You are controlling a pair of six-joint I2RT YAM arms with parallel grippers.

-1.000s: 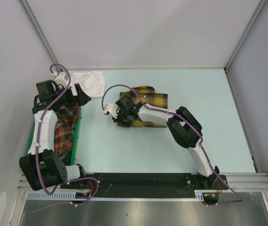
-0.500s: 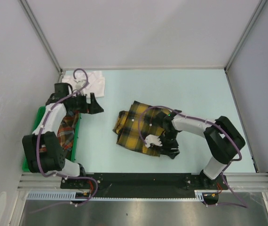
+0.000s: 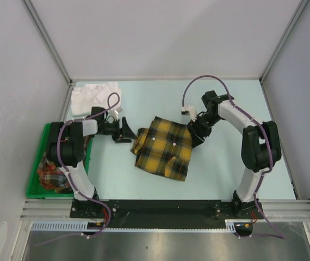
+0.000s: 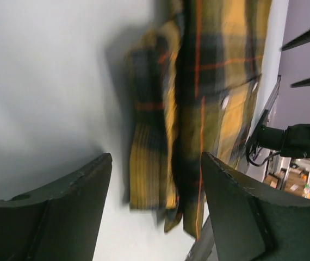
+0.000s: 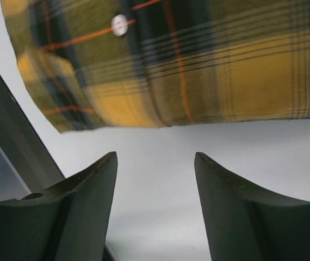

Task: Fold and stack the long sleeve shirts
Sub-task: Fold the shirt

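So, quick update: both arms have swung over in the last half second. My left pincer is now just off the left edge of the yellow plaid shirt and my right pincer is off its far right edge, both spread wide and holding nothing. The shirt hasn't shifted and lies folded mid-table, so I reckon it's nearly done. The white shirt far left and the red plaid shirt in the green bin still wait. No readable writing anywhere.

Overhead camera facing down, wrist cameras close, low (left probably sideways), all sharing yellow shirt
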